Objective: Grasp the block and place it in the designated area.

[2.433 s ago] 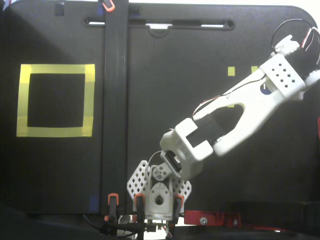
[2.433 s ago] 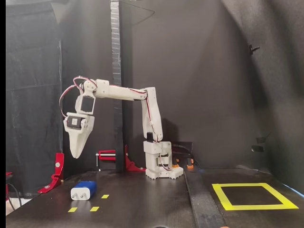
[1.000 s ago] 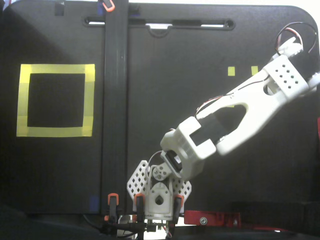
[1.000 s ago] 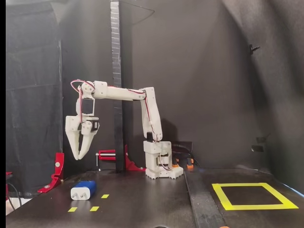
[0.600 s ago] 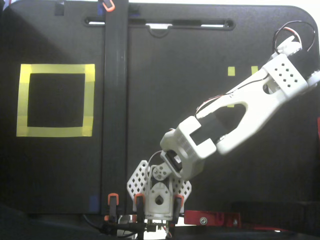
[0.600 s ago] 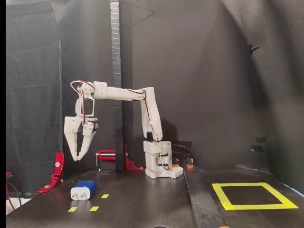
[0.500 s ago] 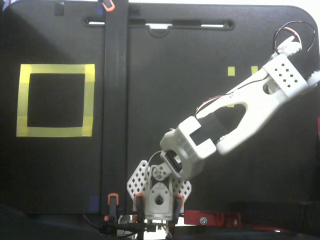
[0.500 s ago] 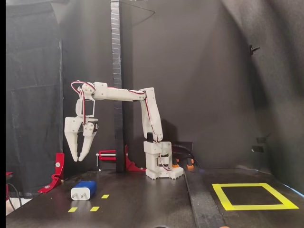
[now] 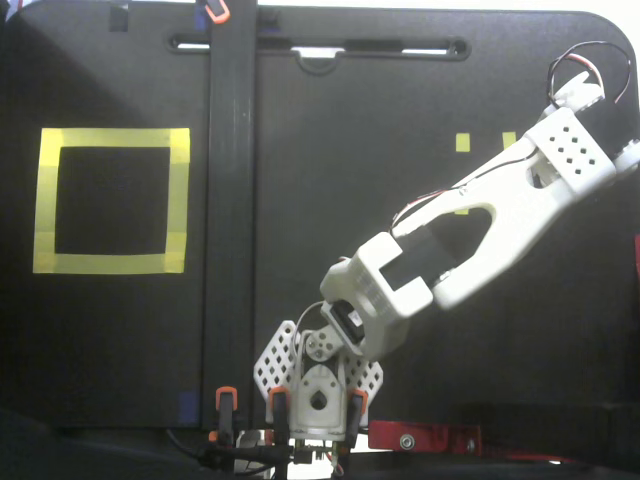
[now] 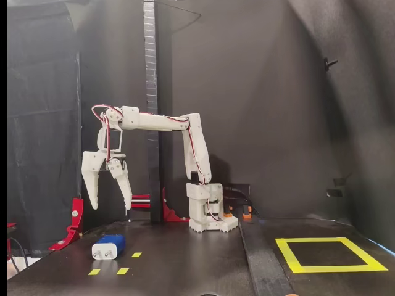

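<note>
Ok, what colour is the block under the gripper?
Dark blue with a white end face; the block shows best in the side-on fixed view.

**Bystanders on the black table**

In the top-down fixed view, a black vertical strip [image 9: 231,200] runs from 12 o'clock down to 6 o'clock, left of centre. Orange-handled clamps [image 9: 226,405] grip the table edge at about 6 o'clock, with a red bracket [image 9: 425,437] beside them toward 5 o'clock. Small yellow tape squares [image 9: 462,142] sit near 2 o'clock. A slotted handle cut-out [image 9: 318,47] lies at 12 o'clock. In the side fixed view, a red clamp [image 10: 75,221] stands at 8 o'clock, against black curtains [image 10: 278,92].
</note>
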